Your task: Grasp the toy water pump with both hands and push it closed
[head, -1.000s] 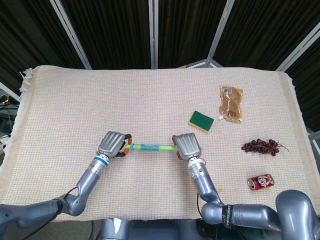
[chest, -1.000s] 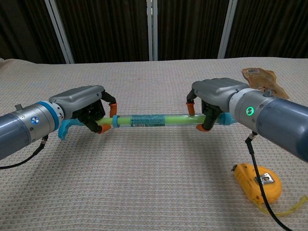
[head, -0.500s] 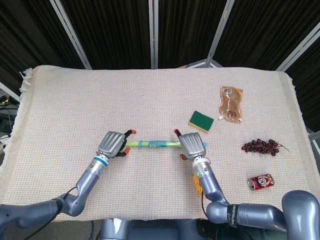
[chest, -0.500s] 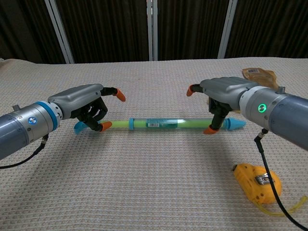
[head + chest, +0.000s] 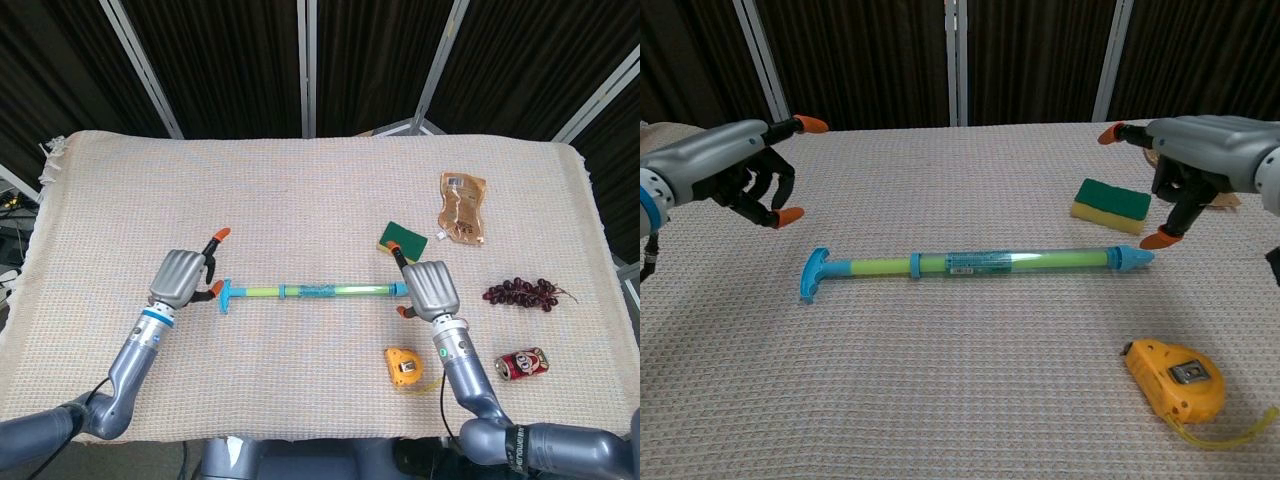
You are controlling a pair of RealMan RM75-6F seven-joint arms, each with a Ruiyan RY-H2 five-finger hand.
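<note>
The toy water pump (image 5: pixel 310 292) lies flat on the woven cloth: a green tube with a blue T-handle at its left end and a blue nozzle at its right end. The chest view shows the pump (image 5: pixel 970 263) whole, with nothing gripping it. My left hand (image 5: pixel 180 278) hovers just left of the T-handle, fingers spread and empty. From the chest camera this left hand (image 5: pixel 740 172) is raised above the cloth. My right hand (image 5: pixel 430 289) is by the nozzle, also spread and empty. In the chest view the right hand (image 5: pixel 1202 150) is lifted, with one orange fingertip near the nozzle.
A green and yellow sponge (image 5: pixel 402 241) lies just behind the nozzle end. A yellow tape measure (image 5: pixel 404 366) sits in front of it, near my right forearm. Further right are a brown pouch (image 5: pixel 462 207), a bunch of grapes (image 5: pixel 520 293) and a red can (image 5: pixel 521 364).
Both hands have let go of the pump and moved outward and up. The pump now rests on the cloth with its T-handle and nozzle uncovered.
</note>
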